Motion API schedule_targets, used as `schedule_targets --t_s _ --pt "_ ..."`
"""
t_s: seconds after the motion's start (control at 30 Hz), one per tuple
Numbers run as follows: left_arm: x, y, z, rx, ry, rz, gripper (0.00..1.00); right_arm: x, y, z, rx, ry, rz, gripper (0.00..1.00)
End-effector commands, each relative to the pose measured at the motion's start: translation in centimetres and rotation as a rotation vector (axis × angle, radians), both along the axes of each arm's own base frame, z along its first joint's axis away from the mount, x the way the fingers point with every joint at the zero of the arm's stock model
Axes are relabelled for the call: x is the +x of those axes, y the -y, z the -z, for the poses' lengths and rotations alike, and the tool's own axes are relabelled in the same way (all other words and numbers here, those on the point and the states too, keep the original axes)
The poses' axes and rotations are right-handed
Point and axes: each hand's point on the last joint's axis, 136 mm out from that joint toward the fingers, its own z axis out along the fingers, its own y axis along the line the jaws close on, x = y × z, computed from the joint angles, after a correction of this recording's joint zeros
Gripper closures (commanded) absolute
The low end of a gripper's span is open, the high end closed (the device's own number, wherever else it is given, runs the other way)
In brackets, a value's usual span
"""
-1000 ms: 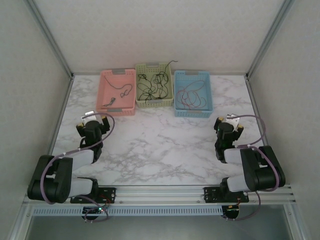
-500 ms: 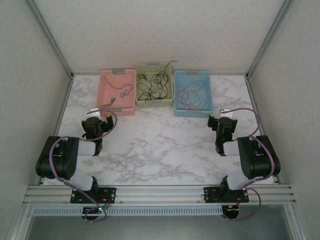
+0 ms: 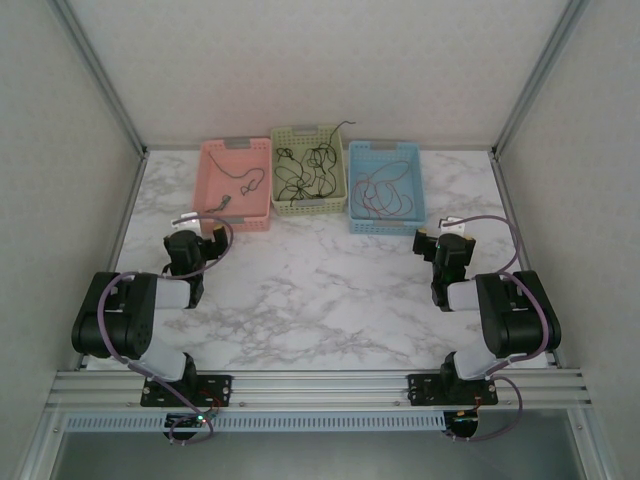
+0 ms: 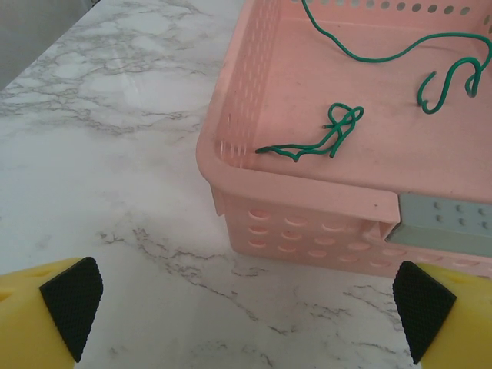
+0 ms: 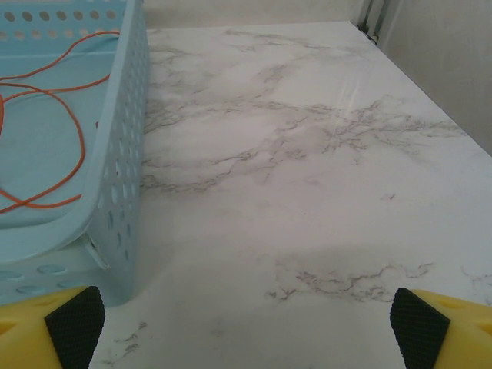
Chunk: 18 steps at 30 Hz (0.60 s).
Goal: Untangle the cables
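My left gripper (image 4: 247, 306) stood wide open with nothing between its jaws, low over the counter (image 4: 100, 177) and just short of the pink basket (image 4: 307, 231). My right gripper (image 5: 246, 319) was spread as wide and just as empty, with the near corner of the blue basket (image 5: 115, 184) just ahead on its left. A green cable (image 4: 319, 138) lay loose in the pink basket, kinked near the front wall and curving away toward the back. A red-orange cable (image 5: 58, 138) lay in open loops on the blue basket's floor. Each of these 2 looked free of the others. The work left, as I judged it, sat in the yellow-green basket (image 3: 310, 209) between those 2 baskets: a tangle of black and dark cables (image 3: 305, 170), hair-thin and crossing one another in several loops. From my left gripper it lay ahead and to the right, and from my right gripper ahead and to the left, with the left arm seeming slightly nearer. The tangle ran lengthwise down the basket, front to back, and 1 strand (image 3: 343, 127) rose past the far rim, probably the easiest free end to pick.
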Motion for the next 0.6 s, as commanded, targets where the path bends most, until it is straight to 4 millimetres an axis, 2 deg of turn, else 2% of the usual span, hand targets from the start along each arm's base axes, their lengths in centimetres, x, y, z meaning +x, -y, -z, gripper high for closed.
schedule_targets --t_s 0.0,0.57 --pt "0.57 -0.06 -1.09 -0.018 0.036 0.000 0.00 0.51 -0.07 -0.75 0.011 0.023 -0.005 0.01" --pt "0.57 -0.10 -1.03 -0.017 0.034 0.000 0.00 0.67 -0.12 -0.61 0.030 0.011 -0.022 0.01"
